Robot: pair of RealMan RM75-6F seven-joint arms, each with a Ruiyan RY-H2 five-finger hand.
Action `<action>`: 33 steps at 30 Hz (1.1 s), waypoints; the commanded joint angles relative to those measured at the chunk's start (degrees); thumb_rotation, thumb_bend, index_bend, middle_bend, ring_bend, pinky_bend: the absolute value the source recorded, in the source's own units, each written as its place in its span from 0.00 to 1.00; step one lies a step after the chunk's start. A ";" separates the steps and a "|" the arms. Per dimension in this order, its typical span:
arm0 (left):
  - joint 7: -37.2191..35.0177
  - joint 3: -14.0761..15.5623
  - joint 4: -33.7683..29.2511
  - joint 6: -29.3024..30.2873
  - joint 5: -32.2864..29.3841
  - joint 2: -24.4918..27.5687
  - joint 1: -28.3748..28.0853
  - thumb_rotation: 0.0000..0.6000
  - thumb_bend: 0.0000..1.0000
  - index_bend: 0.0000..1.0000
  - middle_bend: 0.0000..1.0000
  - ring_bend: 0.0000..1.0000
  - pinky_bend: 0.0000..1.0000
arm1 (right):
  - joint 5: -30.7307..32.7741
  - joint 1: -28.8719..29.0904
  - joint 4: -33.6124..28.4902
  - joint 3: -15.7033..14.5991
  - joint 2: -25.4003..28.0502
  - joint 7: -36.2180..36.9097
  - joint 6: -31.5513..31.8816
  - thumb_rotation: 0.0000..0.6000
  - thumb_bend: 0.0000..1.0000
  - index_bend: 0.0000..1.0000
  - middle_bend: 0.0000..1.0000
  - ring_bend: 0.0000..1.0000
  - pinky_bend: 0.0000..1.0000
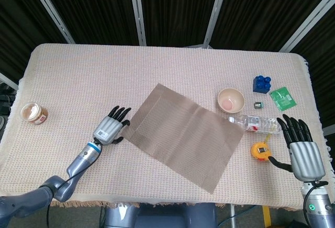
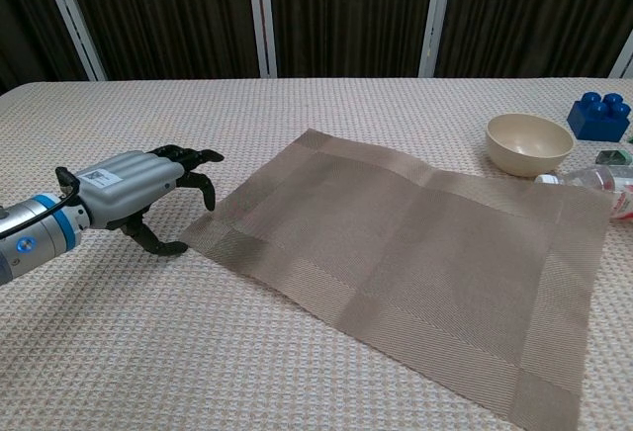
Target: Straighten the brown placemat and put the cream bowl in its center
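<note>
Placemat [image 1: 181,134] askew, its near corner just at left hand's [image 1: 111,127] fingertips [image 2: 206,197], likely for a grab to turn it; fingers spread and curled, holding nothing; bowl [image 1: 231,100] beyond mat's far edge; right hand [image 1: 302,149] spread wide, idle beside bottle [image 1: 252,123].

one placemat [image 1: 181,135], one bowl [image 1: 231,100] (cream), one bottle [image 1: 254,123]

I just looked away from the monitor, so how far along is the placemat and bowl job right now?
Nothing looks finished: the brown placemat lies skewed. In hand: the left hand is at its near-left corner, holding nothing. Left: straightening it, then moving the cream bowl from the cloth to its center. The right hand is open.
</note>
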 commanded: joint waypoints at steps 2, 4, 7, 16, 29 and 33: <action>-0.09 0.16 0.65 -0.07 -0.15 -0.55 -0.32 1.00 0.23 0.35 0.00 0.00 0.00 | -0.17 -0.14 -0.13 0.09 0.15 0.29 -0.02 1.00 0.00 0.00 0.00 0.00 0.00; -0.13 0.20 0.78 -0.17 -0.22 -0.77 -0.49 1.00 0.24 0.35 0.00 0.00 0.00 | -0.29 -0.20 -0.16 0.13 0.21 0.34 0.00 1.00 0.00 0.00 0.00 0.00 0.00; 0.07 0.21 1.16 -0.60 -0.42 -1.37 -0.96 1.00 0.29 0.35 0.00 0.00 0.00 | -0.61 -0.28 -0.38 0.17 0.29 0.44 0.00 1.00 0.00 0.00 0.00 0.00 0.00; -0.01 -0.40 1.68 -0.69 -1.04 -2.77 -2.09 1.00 0.45 0.37 0.00 0.00 0.00 | -1.40 -0.68 -0.77 0.14 0.69 1.09 0.14 1.00 0.00 0.00 0.00 0.00 0.00; 0.23 -1.54 1.92 0.32 -1.87 -4.72 -3.34 1.00 0.50 0.55 0.00 0.00 0.00 | -2.60 -1.21 -1.42 0.24 1.65 2.92 0.58 1.00 0.00 0.00 0.00 0.00 0.00; 0.41 -1.32 1.68 1.02 -1.71 -4.70 -3.32 1.00 0.50 0.58 0.00 0.00 0.00 | -2.77 -1.38 -1.28 0.46 1.98 4.06 0.82 1.00 0.00 0.00 0.00 0.00 0.00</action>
